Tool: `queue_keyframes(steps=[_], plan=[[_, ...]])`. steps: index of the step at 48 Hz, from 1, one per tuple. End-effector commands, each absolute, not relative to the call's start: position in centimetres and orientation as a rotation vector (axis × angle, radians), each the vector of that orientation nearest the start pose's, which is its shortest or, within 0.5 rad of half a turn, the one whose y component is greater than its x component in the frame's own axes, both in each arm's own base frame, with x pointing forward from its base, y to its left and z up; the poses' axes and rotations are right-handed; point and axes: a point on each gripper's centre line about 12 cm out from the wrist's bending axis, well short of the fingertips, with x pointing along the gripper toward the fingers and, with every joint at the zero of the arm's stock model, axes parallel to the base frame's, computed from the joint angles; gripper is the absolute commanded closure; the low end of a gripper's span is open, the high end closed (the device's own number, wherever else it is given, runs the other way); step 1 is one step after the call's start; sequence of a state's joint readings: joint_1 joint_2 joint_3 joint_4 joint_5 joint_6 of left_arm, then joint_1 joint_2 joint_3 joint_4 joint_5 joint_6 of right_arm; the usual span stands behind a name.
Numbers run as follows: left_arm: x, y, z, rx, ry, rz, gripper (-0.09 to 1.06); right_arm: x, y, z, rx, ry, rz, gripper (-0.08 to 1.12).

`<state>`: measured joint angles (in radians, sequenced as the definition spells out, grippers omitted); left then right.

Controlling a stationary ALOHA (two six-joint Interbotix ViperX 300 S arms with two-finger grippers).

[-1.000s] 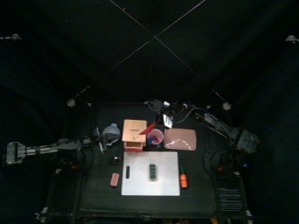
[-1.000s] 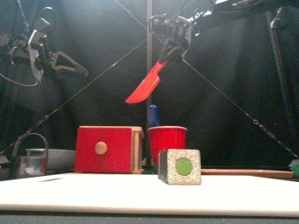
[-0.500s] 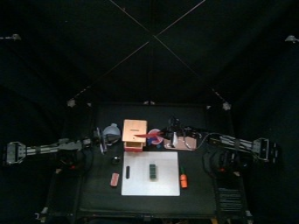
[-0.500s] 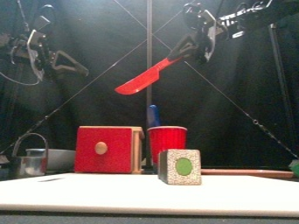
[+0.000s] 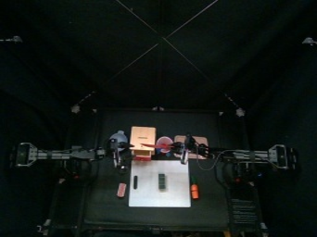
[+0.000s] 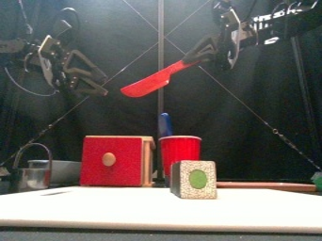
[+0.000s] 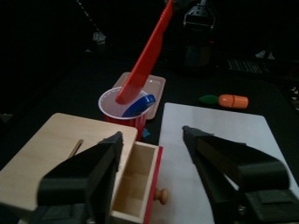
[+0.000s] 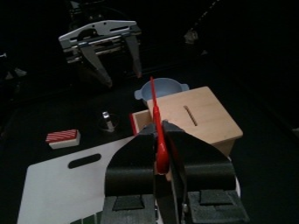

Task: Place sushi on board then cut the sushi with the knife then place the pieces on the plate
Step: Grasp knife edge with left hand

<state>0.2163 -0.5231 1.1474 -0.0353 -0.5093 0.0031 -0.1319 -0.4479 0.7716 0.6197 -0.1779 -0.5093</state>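
Right tool (image 6: 217, 52) grips the red knife (image 6: 153, 82), its handle hidden.

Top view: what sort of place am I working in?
Probably a curtained robot booth staged as a toy kitchen: black curtain behind a small black table, white cutting board carrying a toy sushi roll, red toy knife aloft.

Sushi roll (image 6: 194, 179) on the board (image 6: 113, 209), near its middle. Behind: box (image 6: 116, 160) left, cup (image 6: 180, 151) just right of it, tray (image 6: 270, 186) seemingly further right.
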Motion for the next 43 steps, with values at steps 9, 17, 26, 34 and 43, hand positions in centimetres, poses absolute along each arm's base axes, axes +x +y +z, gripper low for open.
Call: queue_keyframes(steps=[9,17,26,34,43], plan=[[27.5,6.7,24.5,0.005,0.025,0.238,-0.05,32.5,-4.8,31.2,0.108,0.153,-0.223,0.69],[29.1,6.7,24.2,0.028,0.05,0.211,-0.05,33.0,-4.8,31.1,0.108,0.158,-0.224,0.69],[30.4,5.8,23.1,0.054,0.092,0.157,-0.05,33.1,-4.8,31.2,0.112,0.156,-0.222,0.69],[30.6,5.7,22.9,0.054,0.1,0.154,0.02,33.1,-4.7,31.3,0.115,0.153,-0.22,0.69],[30.6,5.5,22.9,0.067,0.101,0.142,0.19,33.1,-4.6,31.1,0.119,0.159,-0.218,0.69]])
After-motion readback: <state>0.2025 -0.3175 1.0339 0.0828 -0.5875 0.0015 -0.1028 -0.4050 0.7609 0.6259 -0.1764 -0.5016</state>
